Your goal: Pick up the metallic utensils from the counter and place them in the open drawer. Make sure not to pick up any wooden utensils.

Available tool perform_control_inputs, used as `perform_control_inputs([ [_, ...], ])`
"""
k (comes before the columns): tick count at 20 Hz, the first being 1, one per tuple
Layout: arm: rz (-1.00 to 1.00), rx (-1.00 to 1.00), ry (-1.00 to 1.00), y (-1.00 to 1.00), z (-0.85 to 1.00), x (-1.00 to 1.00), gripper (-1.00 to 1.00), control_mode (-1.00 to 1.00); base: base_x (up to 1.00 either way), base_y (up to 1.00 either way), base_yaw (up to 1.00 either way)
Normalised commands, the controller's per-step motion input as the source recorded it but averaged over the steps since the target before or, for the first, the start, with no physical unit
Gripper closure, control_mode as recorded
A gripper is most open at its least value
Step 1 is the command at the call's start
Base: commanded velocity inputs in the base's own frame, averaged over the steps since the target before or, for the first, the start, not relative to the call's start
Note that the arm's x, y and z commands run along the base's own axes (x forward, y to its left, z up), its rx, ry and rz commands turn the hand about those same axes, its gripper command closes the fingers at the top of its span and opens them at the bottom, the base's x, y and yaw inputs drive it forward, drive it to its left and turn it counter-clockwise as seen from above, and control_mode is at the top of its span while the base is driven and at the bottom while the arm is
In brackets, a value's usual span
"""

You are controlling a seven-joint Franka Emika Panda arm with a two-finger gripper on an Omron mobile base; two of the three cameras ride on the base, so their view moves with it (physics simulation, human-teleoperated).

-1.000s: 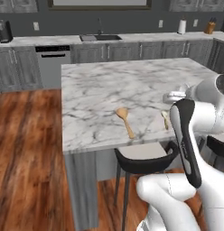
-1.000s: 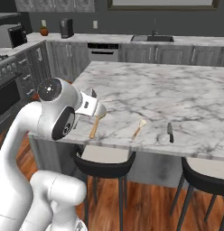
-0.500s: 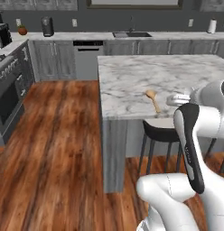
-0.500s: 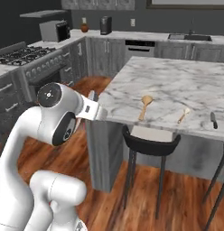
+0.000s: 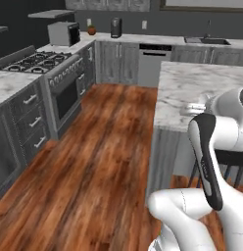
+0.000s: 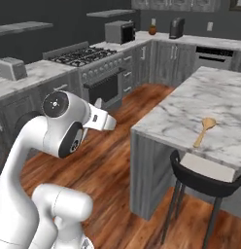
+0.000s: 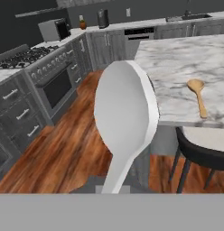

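1. Pale silver metal shows up close in the hand view: a metallic spoon (image 7: 125, 115), bowl up and handle running down to the pincer at the bottom edge, which is pressed together on that handle.
2. In the right base view the gripper (image 6: 104, 120) sticks out from the white arm over the wood floor (image 6: 117, 160), well apart from the counter (image 6: 190, 121).
3. Beyond the pincer and to its right in the hand view, the white marble counter (image 7: 177, 72) carries one large wooden spoon (image 7: 198, 92), lying flat with its round bowl toward the far side; the same wooden spoon (image 6: 204, 130) lies near the counter's near edge in the right base view.
4. A dark stool (image 6: 202, 175) with a pale seat stands just beside the counter, under that edge.
5. Ahead and left of the pincer, grey cabinets hold a stove (image 6: 86, 61) with an oven (image 7: 57, 85).
6. A microwave (image 5: 62, 33) sits on the far worktop.
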Motion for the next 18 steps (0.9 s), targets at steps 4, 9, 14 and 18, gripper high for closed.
perform_control_inputs([
  [4, 0.0, 0.0, 0.0, 0.0, 0.0, 0.0, 1.0, 1.0, 0.75, 1.0, -0.01],
  [9, 0.0, 0.0, 0.0, 0.0, 0.0, 0.0, 1.0, 1.0, 0.97, 1.0, -0.29],
  [14, 0.0, 0.0, 0.0, 0.0, 0.0, 0.0, 1.0, 1.0, 0.52, 0.91, -0.62],
  [18, 0.0, 0.0, 0.0, 0.0, 0.0, 0.0, 1.0, 1.0, 0.51, 0.78, -0.71],
])
